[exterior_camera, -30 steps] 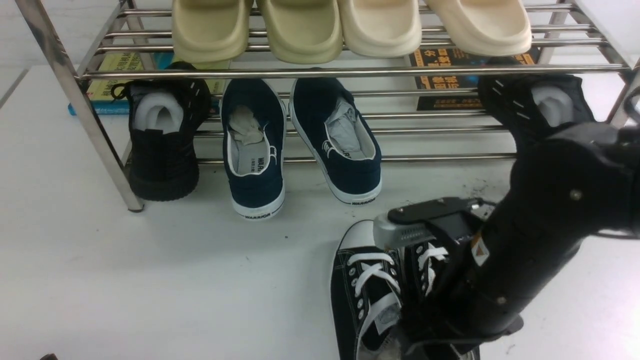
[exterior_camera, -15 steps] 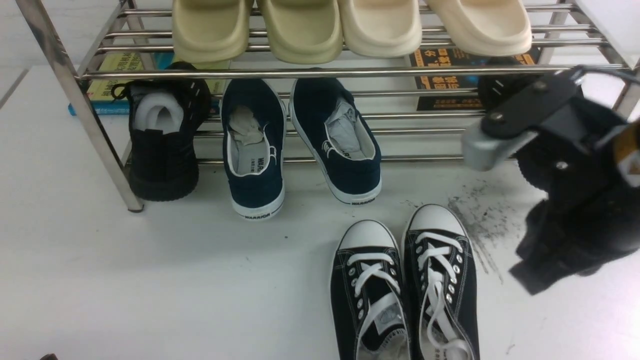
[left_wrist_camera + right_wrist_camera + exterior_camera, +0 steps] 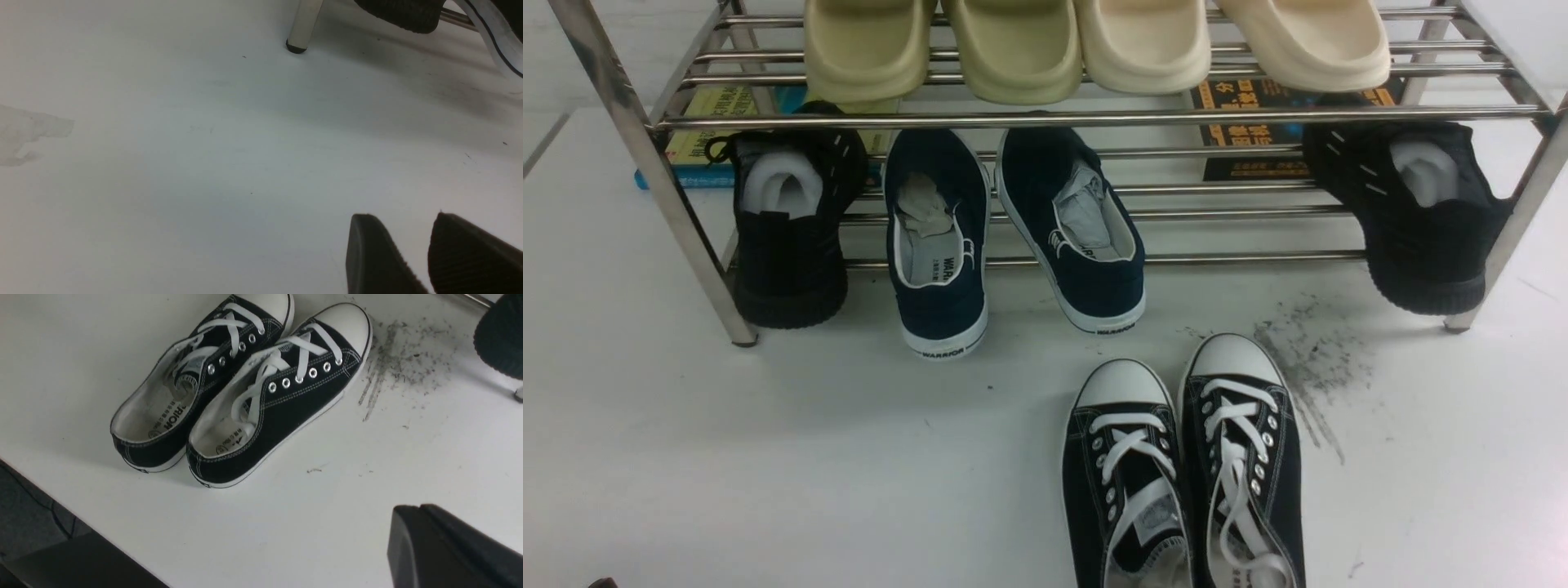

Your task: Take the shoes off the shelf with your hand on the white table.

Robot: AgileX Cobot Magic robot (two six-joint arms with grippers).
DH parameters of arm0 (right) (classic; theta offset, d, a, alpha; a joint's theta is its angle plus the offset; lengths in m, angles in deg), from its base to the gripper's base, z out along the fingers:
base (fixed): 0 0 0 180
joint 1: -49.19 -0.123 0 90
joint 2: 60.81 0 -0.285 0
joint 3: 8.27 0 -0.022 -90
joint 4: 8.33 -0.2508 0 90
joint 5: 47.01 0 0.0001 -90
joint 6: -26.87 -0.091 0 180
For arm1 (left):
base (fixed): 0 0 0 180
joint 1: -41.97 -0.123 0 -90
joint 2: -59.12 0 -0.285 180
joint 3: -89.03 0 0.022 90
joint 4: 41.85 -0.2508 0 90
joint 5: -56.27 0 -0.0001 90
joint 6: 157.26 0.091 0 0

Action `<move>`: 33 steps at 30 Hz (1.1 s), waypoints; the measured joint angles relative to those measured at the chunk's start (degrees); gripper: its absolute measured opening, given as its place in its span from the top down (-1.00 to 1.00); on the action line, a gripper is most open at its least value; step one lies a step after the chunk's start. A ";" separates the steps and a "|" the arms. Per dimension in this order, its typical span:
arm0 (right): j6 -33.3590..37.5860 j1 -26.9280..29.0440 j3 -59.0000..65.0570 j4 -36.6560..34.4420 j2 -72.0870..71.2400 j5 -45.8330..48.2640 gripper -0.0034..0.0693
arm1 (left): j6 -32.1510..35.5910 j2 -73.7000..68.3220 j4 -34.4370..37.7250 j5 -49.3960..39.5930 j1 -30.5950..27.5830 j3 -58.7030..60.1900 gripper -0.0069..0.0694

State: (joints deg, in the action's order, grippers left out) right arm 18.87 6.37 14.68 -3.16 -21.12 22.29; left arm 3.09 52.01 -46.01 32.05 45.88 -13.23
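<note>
You've got the shoes (image 3: 1233,457) off the shelf (image 3: 1094,119) & down on the bench (image 3: 768,457), approx 5 o'clock in the front view. They sit side by side, touching, toes to 12 o'clock toward the shelf, heels near the bench's front edge. The scuff patch (image 3: 1311,359) lies just beside the R toe cap, at its 2 o'clock.

Your R claw (image 3: 421,522) is pressed closed w/ nothing in it. It hangs over bare bench, well apart from the pair.

Your L claw (image 3: 404,228) has its fingertips a narrow gap apart, empty, low over bare bench. It's well away from the shelf leg (image 3: 304,20).

On the lower tier, the navy WARRIOR shoes (image 3: 939,245) sit at approx 11 o'clock of the pair, heels hanging over the front tube. The black knit sneakers (image 3: 784,237) are split, one at each end of that tier, 9 & 3 o'clock. On the top tier, four beige slides (image 3: 1013,49) sit at 12 o'clock. Books (image 3: 1258,122) lie on the bench behind the shelf.
</note>
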 joint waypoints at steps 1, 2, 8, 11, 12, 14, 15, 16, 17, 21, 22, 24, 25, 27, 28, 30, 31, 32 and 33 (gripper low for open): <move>0.00 0.00 2.28 0.06 -1.78 -1.47 0.93 | 0.00 0.00 0.00 0.00 0.00 0.00 0.19; 0.00 0.00 5.22 0.06 -4.63 -4.63 0.93 | 0.00 0.00 0.00 0.00 0.00 0.00 0.19; -0.64 0.00 21.25 -0.01 -15.89 -27.96 0.93 | 0.00 0.00 0.00 0.00 0.00 0.00 0.19; -1.99 0.00 26.44 -0.01 -17.37 -35.60 0.92 | 0.00 0.00 0.00 0.00 0.00 0.00 0.19; -2.17 0.00 27.72 -0.01 -17.51 -37.49 0.92 | 0.00 0.00 0.00 0.00 0.00 0.00 0.19; -2.37 0.00 29.29 -0.01 -17.51 -39.37 0.92 | 0.00 0.00 0.00 0.00 0.00 0.00 0.19; -2.38 0.00 29.75 -0.01 -17.51 -40.06 0.91 | 0.00 0.00 0.00 0.00 0.00 0.00 0.19; -2.38 0.00 30.30 -0.01 -17.51 -40.62 0.91 | 0.00 0.00 0.00 0.00 0.00 0.00 0.19; -2.38 0.00 30.50 -0.01 -17.51 -40.93 0.91 | 0.00 0.00 0.00 0.00 0.00 0.00 0.19; -2.43 0.00 31.51 -0.01 -17.51 -41.18 0.91 | 0.00 0.00 0.00 0.00 0.00 0.00 0.19; -2.43 0.00 31.59 -0.01 -17.51 -40.86 0.90 | 0.00 0.00 0.00 0.00 0.00 0.00 0.19; -2.43 0.00 31.59 -0.01 -17.51 -40.62 0.90 | 0.00 0.00 0.00 0.00 0.00 0.00 0.19; -2.43 0.00 31.59 -0.01 -17.51 -40.48 0.90 | 0.00 0.00 0.00 0.00 0.00 0.00 0.19; -2.43 0.00 31.59 -0.01 -17.51 -40.32 0.90 | 0.00 0.00 0.00 0.00 0.00 0.00 0.19; -2.43 0.00 31.59 -0.01 -17.51 -40.32 0.90 | 0.00 0.00 0.00 0.00 0.00 0.00 0.19; -2.43 0.00 31.59 -0.01 -17.51 -40.32 0.89 | 0.00 0.00 0.00 0.00 0.00 0.00 0.19; -2.43 0.00 31.59 -0.01 -17.51 -40.32 0.89 | 0.00 0.00 0.00 0.00 0.00 0.00 0.19; -2.43 0.00 31.59 -0.01 -17.51 -40.24 0.89 | 0.00 0.00 0.00 0.00 0.00 0.00 0.19; -2.43 0.00 31.59 -0.01 -17.51 -40.24 0.89 | 0.00 0.00 0.00 0.00 0.00 0.00 0.19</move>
State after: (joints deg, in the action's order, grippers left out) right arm 16.44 6.37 46.27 -3.16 -38.63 -17.95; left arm 3.09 52.01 -46.01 32.05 45.88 -13.23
